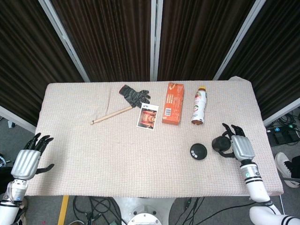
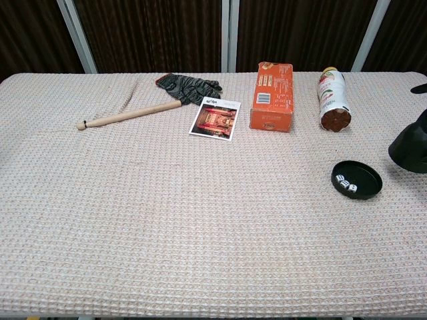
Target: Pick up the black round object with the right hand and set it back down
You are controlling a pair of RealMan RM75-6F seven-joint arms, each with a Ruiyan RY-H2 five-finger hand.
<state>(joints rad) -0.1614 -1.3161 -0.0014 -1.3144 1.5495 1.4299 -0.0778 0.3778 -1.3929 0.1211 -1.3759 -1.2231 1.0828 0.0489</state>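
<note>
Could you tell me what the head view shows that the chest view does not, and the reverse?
Only the head view shows the left robot hand beside the table and the whole right robot hand holding the black cup. Both views show the white dice in the black tray. Both show the orange box, bottle, glove and stick.

A black round dish point(image 2: 357, 180) lies on the woven cloth point(image 2: 167, 220) with small white dice point(image 2: 347, 186) in it. A black domed object point(image 2: 411, 148), probably its cover, shows at the right edge, cut off by the frame, apart from the dish.
</note>
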